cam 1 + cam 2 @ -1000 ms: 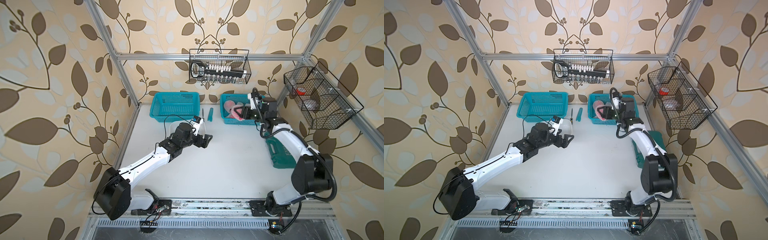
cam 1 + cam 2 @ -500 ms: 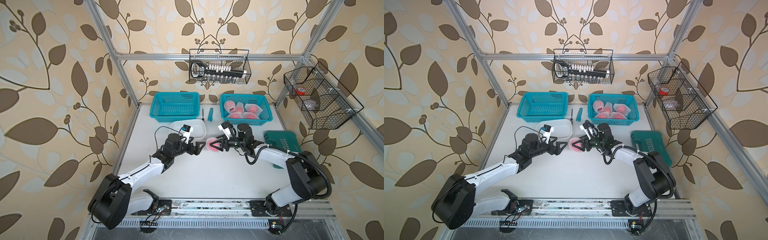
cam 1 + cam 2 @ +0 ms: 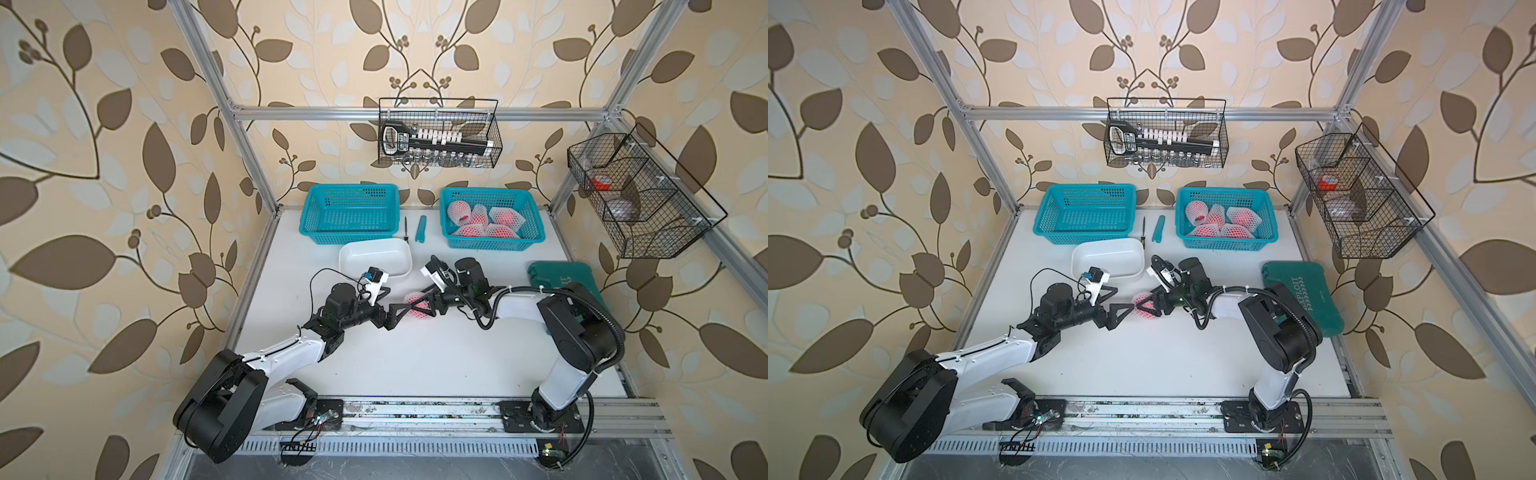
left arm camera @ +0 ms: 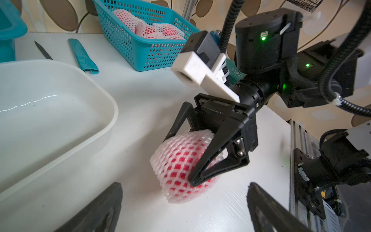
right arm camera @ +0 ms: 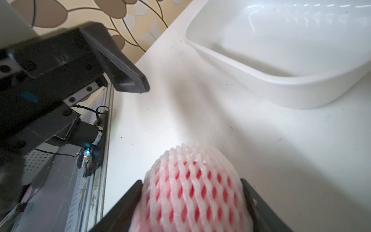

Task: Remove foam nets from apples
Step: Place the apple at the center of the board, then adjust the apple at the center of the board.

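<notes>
The right wrist view shows the right gripper clamping the netted apple; left gripper gapes apart. Other netted apples fill a teal basket.

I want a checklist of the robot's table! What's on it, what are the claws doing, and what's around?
surface: white table, a few tiny specks.
job's things: netted apple in the right gripper; more netted apples in the right basket; left basket, nothing seen inside.
clutter: white tub, knife, teal sheath, green case.
grippers: left gripper open, facing the netted apple; right gripper shut on it.
cables: left cable and right cable loop clear of the apple.
surroundings: back wire basket, side wire basket, leaf wallpaper.
</notes>
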Robot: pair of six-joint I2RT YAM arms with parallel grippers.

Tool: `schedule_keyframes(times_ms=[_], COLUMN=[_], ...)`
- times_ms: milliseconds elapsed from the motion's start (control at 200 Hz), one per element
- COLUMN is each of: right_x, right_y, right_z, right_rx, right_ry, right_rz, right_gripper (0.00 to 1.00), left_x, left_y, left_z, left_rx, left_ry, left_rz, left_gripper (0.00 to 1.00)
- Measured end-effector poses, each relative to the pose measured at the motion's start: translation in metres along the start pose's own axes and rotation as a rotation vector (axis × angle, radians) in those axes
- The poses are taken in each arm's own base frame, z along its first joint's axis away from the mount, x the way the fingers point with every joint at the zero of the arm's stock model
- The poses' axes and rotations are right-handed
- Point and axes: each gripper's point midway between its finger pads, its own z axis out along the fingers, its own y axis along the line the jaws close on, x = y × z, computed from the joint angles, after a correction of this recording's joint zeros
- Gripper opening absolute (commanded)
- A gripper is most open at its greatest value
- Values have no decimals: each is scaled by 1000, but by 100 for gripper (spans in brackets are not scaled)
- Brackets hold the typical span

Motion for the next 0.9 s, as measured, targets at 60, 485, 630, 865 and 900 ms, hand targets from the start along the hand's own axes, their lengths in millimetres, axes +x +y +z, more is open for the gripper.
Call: schedule_keyframes(times_ms=[60, 485, 630, 865, 900], right_x=[3, -4, -39, -58, -55], right_y=[-4, -19, -5, 5, 3], right_z=[1, -9, -26, -55, -57], right_rx=[26, 169, 194, 281, 294], right_ry=[12, 48, 37, 47, 48], right_rz=[-4, 30, 37, 45, 48], right_gripper=[81, 100, 94, 89, 88], left_x=[2, 43, 45, 49, 49], left_y=[1, 6, 3, 6, 7], left_z=[1, 20, 23, 32, 36], left_rx=[-2, 14, 28, 42, 46], left_ry=[6, 181, 199, 233, 237], left_rz=[9, -2, 11, 11, 9], left_gripper=[98, 91, 90, 89, 89])
